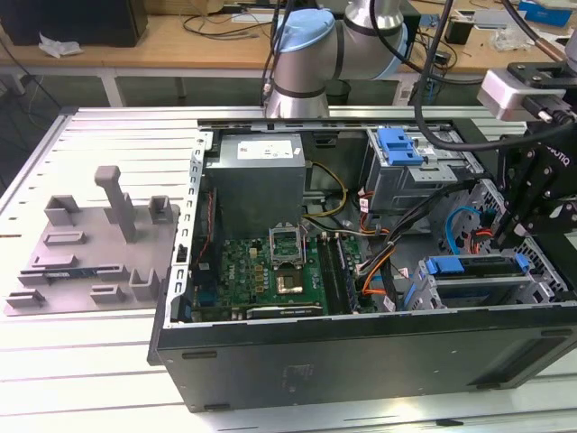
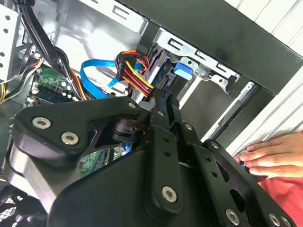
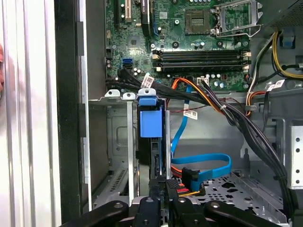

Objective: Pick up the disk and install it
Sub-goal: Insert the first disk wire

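The disk (image 1: 478, 267), a silver drive in a blue carrier, sits in the lower drive bay at the front right corner of the open computer case (image 1: 361, 352). The first wrist view sees it edge-on, with its blue tab (image 3: 150, 120) between the bay's metal rails. In the second wrist view the blue carrier end (image 2: 182, 71) shows just past my fingertips. My black gripper (image 1: 500, 236) hangs over the disk's end on the exterior view's right. Its fingers are almost shut side by side, and their tips (image 3: 165, 189) (image 2: 164, 99) are at the disk's near edge, most likely with part of it between them.
A blue data cable (image 3: 203, 163) and a red-yellow-black power plug (image 2: 132, 75) lie right beside the bay. Another blue bracket (image 1: 399, 144) sits on the upper drive cage. A person's hand (image 2: 270, 158) is over the table beside the case. A grey fixture (image 1: 90, 244) stands left of the case.
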Controlling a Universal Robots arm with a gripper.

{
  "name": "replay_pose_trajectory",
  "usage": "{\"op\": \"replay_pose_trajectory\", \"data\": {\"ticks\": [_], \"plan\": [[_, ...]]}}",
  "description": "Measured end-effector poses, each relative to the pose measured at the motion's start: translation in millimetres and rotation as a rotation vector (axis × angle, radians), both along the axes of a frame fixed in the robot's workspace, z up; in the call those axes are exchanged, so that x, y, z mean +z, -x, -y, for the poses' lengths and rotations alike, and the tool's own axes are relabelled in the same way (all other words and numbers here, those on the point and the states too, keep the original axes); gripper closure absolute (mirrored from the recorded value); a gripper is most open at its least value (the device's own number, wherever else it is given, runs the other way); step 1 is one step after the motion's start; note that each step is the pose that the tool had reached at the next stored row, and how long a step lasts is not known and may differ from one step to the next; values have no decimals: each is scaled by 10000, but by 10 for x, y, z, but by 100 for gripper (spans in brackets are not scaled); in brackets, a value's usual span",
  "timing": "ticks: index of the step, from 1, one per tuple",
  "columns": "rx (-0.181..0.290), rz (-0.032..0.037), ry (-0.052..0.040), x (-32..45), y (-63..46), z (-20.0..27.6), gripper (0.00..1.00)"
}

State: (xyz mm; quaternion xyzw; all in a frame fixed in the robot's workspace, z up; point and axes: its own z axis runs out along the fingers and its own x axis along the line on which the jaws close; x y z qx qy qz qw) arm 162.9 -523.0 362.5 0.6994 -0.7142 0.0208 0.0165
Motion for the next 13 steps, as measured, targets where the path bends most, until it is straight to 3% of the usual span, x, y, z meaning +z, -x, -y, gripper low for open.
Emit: {"op": "replay_pose_trajectory", "data": {"ticks": [13], "plan": [[230,-9,-1,-18,0,15,83]]}}
